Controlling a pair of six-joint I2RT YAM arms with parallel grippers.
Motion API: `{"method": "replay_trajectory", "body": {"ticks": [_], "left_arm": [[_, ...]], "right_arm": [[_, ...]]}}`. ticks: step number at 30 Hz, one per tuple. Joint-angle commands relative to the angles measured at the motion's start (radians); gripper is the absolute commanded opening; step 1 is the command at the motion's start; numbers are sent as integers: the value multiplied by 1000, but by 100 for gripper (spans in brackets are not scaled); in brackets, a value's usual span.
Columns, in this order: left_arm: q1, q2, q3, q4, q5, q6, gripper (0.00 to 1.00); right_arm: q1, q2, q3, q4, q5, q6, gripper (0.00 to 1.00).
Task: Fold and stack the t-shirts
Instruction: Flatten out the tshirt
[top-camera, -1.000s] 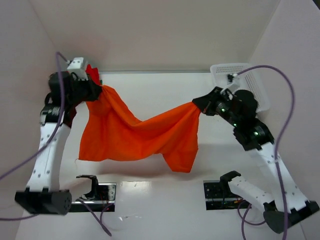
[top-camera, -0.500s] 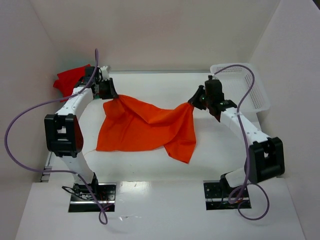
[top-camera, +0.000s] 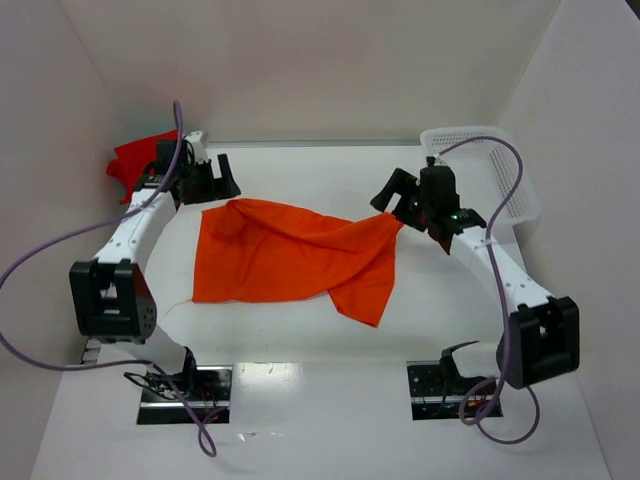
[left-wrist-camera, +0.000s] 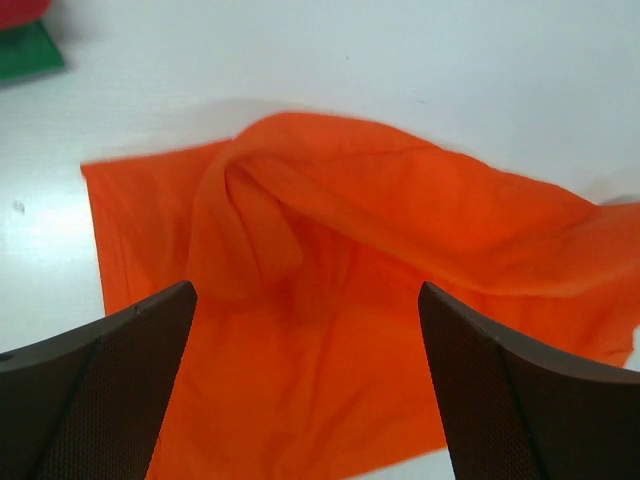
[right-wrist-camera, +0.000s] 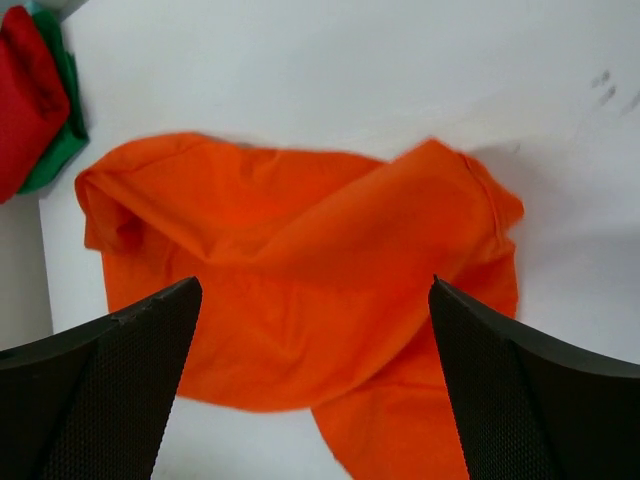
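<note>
From above, the left gripper stands spread wide at the far left corner of the orange t-shirt, holding nothing. The right gripper is equally spread at the far right corner (whether a fingertip grazes cloth, I cannot tell). The shirt lies rumpled on the table. The white basket sits far right, its perforated floor showing. A red t-shirt lies far left.

Left wrist: both fingers are wide apart above orange folds.

Right wrist: the same wide gap, and a green t-shirt peeks out beside the red one.
</note>
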Motion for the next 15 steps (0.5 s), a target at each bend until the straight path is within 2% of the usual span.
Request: {"method": "replay_trajectory", "body": {"ticks": [1,6,9,11,15], "left_arm": [[5,-166,-116,14,-35,-80,99],[5,-321,-255,23,-35,-122,99],[5,-332,-276,0,-35,-122,99],[5,-320,-276,-11,-35,-122,99],[5,-309,-267,-11,-25,-112,99]], "right_arm": [[6,-115,-92,-121,-27,72,100],[100,-247,-282,-142,-93,219,100],[211,-247,-324,-179,-40,265,100],[249,-194,-338,-225,-18,287,95],[310,-127,-347,-303,52,287,93]]}}
